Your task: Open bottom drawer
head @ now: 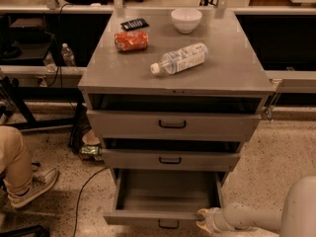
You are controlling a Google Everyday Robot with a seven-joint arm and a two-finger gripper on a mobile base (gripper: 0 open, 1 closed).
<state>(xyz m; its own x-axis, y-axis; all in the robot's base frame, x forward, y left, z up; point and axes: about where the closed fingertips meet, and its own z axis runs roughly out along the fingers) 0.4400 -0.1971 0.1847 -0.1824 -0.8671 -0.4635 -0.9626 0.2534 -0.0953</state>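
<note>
Bottom drawer (pixel 165 195) sits at the foot of the grey cabinet and it's pulled well out toward me. I can see straight down onto its grey floor and side walls, and its small black handle (pixel 168 224) is right at the lower edge of the view. My pincer (pixel 205 220) is down at the right end of that drawer's front, up against the top edge, with the pale arm (pixel 247 216) coming in from the right. It is apart, not together, but whether it is clamped on that edge I cannot tell.

Above it, the middle drawer (pixel 133 159) and the top drawer (pixel 128 125) each stand out a little, with dark gaps over them.

On the worktop (pixel 232 63) there's a white bowl (pixel 186 19) at the back, upright. A clear water bottle (pixel 178 59) lies on its side, cap toward the front left. An orange can (pixel 131 41) sits left of it, with a small black item (pixel 134 24) just behind. Off to the left are someone's leg (pixel 14 162) and shoe (pixel 34 185).
</note>
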